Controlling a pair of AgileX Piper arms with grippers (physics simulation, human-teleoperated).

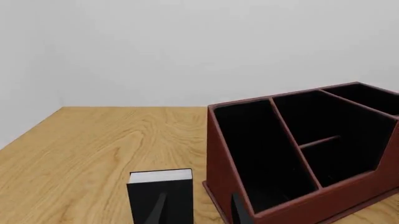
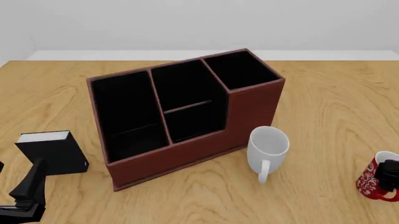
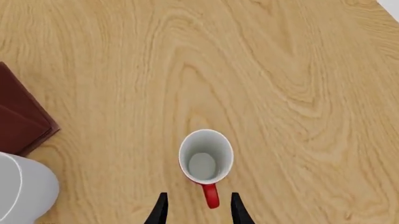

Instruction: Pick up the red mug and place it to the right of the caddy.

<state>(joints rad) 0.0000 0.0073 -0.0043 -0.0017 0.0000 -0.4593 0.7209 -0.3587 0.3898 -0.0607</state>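
The red mug (image 3: 206, 161), white inside with white patterned markings and a red handle, is seen upright at the desk's (image 2: 324, 116) near right, well right of the caddy (image 2: 181, 112). The right tool (image 3: 198, 212) is held released, straddling the handle.

In the front view the red mug (image 2: 376, 178) sits at the right edge, its right side cut off and part of it covered by the dark right gripper (image 2: 391, 177), whose jaws cannot be made out there. The left gripper (image 2: 25, 193) runs off the bottom left corner, so only part shows. In the left wrist view the caddy (image 1: 299, 163) is cut by the right and bottom edges, and the black box (image 1: 160, 193) loses its lower part at the bottom edge. In the right wrist view only a corner of the caddy (image 3: 22, 123) and part of the white mug (image 3: 25, 191) show.
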